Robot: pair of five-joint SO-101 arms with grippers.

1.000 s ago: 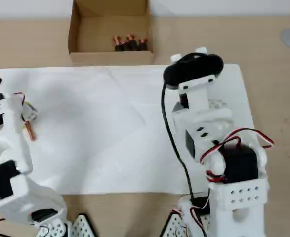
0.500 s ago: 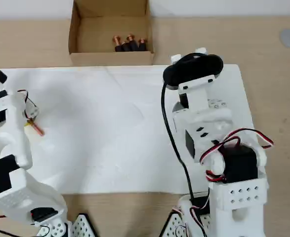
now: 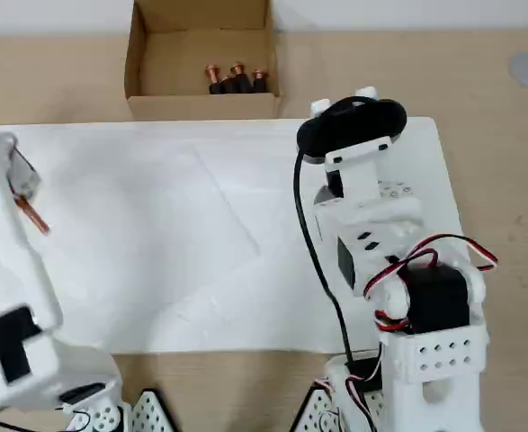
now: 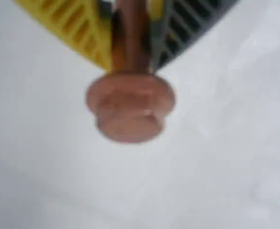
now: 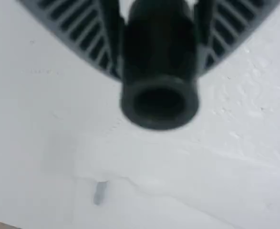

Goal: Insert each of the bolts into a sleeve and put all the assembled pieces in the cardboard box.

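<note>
Left claw (image 4: 130, 55): clamped on the shank of a copper-coloured flanged bolt (image 4: 130, 107), with a yellow ribbed finger (image 4: 68, 28) on one side and a dark ribbed finger (image 4: 192, 24) on the other. No gap to the shank. The bolt head sticks out past the fingertips, facing the white paper sheet (image 4: 235, 157). Can't tell if it touches the sheet.

In the high view the left claw (image 3: 19, 193) sits at the sheet's left edge, and the bolt (image 3: 31, 214) angles out of it over the paper.

Right claw (image 5: 159, 64): closed around a black cylindrical plastic sleeve (image 5: 159, 98), with dark ribbed fingers (image 5: 77, 33) on both sides. The sleeve's open bore end pokes out beyond the tips, over the same sheet. There is a small grey mark (image 5: 99, 192) on the paper just past the sleeve end.

The two claws are well apart, with bare sheet (image 3: 174, 234) between them. The right arm (image 3: 371, 225) stands over the sheet's right part.

The brown open-top cardboard box (image 3: 134, 63) is beyond both claws, off the far edge of the sheet on the wooden table (image 3: 497, 180). It is nearer the right claw than the left. Four copper-and-black assembled pieces (image 3: 235, 79) lie inside it, side by side by the near wall.
</note>
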